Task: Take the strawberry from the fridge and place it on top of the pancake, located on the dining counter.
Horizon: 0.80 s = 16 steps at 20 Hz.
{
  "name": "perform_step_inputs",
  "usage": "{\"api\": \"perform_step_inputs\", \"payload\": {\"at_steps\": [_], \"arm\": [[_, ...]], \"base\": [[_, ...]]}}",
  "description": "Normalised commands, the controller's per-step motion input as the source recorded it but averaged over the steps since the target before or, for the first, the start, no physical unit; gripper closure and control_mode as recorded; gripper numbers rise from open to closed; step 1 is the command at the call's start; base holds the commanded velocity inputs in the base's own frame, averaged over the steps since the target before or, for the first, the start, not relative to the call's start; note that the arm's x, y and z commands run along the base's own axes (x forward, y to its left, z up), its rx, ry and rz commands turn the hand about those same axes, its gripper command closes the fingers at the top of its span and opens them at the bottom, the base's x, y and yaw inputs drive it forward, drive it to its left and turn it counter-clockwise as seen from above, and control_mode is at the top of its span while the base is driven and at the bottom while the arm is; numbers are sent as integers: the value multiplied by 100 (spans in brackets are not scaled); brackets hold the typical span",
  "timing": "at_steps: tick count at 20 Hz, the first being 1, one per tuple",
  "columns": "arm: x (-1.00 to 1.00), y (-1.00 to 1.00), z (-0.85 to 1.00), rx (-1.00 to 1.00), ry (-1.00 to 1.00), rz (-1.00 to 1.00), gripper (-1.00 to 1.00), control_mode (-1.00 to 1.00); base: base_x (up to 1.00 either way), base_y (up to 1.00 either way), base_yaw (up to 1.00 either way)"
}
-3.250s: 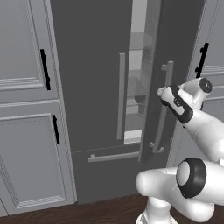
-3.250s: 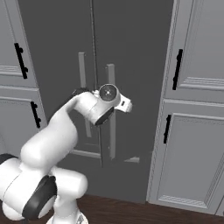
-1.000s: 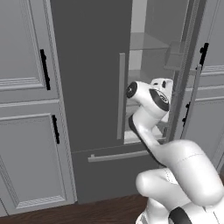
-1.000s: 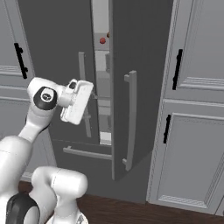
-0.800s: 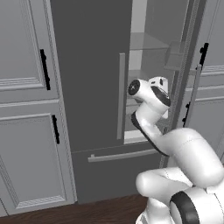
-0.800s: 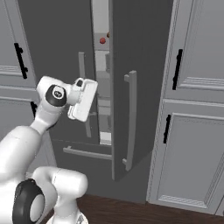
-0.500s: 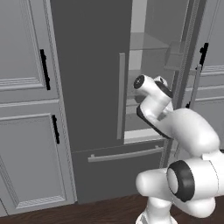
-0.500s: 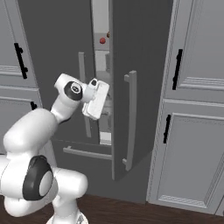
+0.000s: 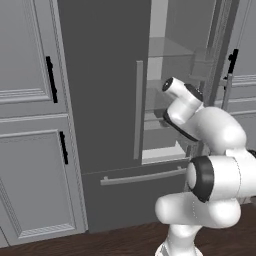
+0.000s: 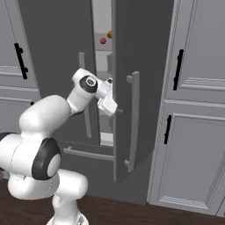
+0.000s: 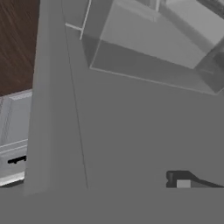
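The fridge (image 9: 100, 75) stands with its left door shut and its right door (image 10: 143, 48) swung partly out. Through the gap, a tiny red strawberry (image 10: 103, 41) sits on an upper shelf, well above my hand. My gripper (image 10: 113, 105) is open and holds nothing; it sits in the gap at mid height, close against the inner edge of the right door. In the hand view one dark fingertip (image 11: 180, 180) rises before the door's grey inner face, with a clear door bin (image 11: 148, 43) beyond. The pancake and the dining counter are out of view.
A yellow-orange item (image 10: 110, 34) sits just right of the strawberry. Glass shelves (image 9: 170, 54) show inside the fridge. The open door's bar handle (image 10: 134, 118) is right of my hand. Light-grey cabinets (image 9: 30, 150) (image 10: 197, 132) flank the fridge. Dark wood floor (image 11: 17, 43) lies below.
The arm has moved the hand forward into the gap beside the open right door. The door has swung a little further open and the strawberry has not moved in the last second.
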Motion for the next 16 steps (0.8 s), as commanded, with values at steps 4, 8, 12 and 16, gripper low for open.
{"api": "perform_step_inputs", "payload": {"at_steps": [4, 8, 12, 16], "arm": [[-38, -99, -1, 0, 11, -4, -100, -100], [-11, -95, -2, -1, 12, -1, -100, -100], [-4, -18, -2, 0, 2, 1, -100, -100], [-4, 43, 0, -3, 0, 7, -100, -100]], "base": [[0, 0, 0], [0, 0, 0], [0, 0, 0], [0, 0, 0]]}}
